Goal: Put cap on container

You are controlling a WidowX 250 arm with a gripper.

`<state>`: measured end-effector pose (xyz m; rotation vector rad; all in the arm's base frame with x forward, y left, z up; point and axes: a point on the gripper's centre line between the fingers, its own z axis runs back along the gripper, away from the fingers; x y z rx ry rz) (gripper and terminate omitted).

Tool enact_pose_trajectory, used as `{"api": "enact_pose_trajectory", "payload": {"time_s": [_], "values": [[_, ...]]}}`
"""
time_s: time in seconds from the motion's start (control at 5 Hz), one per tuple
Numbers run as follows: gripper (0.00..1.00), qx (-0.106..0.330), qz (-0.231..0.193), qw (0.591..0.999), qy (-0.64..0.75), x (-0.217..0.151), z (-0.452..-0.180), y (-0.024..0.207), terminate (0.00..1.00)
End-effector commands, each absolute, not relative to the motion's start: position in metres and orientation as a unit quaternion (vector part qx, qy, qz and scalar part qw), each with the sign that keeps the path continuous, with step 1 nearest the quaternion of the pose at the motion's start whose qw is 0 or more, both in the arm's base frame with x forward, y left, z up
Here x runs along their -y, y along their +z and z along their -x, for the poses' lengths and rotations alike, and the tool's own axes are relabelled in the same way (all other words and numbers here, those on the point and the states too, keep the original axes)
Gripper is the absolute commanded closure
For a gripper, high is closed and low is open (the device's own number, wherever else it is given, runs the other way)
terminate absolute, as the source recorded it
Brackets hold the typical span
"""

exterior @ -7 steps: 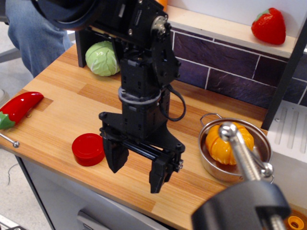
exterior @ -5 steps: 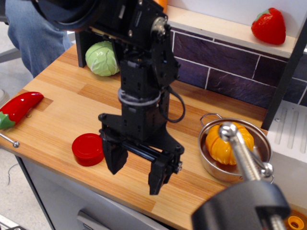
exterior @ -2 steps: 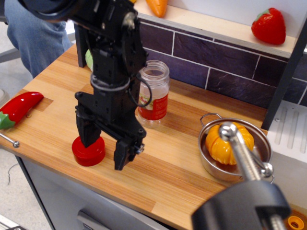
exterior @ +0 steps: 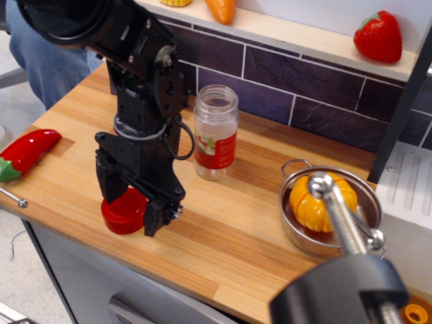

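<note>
The cap (exterior: 123, 212) is a short round red lid lying flat near the front edge of the wooden counter. My black gripper (exterior: 127, 200) hangs open right over it, one finger on the cap's left, the other on its right, jaws straddling it without closing. The container (exterior: 215, 133) is a clear jar with a red-and-white label and an open threaded neck, standing upright to the right of and behind the gripper.
A red chili pepper (exterior: 27, 152) lies at the left edge. A steel pot (exterior: 329, 211) holding an orange pumpkin stands at the right. A strawberry (exterior: 379, 35) and a carrot (exterior: 221, 9) sit on the back shelf. A clamp (exterior: 341, 270) blocks the lower right.
My gripper has moved left and down from the counter's middle to over the cap, uncovering the jar. It stays open.
</note>
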<state>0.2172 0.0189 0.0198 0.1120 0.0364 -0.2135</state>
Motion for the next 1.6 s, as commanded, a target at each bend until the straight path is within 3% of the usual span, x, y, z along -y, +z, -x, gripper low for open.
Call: {"api": "enact_pose_trajectory", "payload": {"time_s": [0.0,0.4,0.6,1.0,1.4], "values": [[0.00,0.005,-0.070,0.991,-0.112,-0.035,-0.230,0.017,0.00],[0.00,0.012,-0.081,0.989,-0.121,-0.038,-0.229,-0.005,0.00],[1.00,0.009,-0.057,0.993,-0.106,-0.034,-0.232,0.006,0.00],[1.00,-0.020,0.034,0.998,-0.054,-0.009,-0.261,0.093,0.00],[1.00,0.028,0.070,0.996,0.046,0.006,-0.295,0.134,0.00]]}}
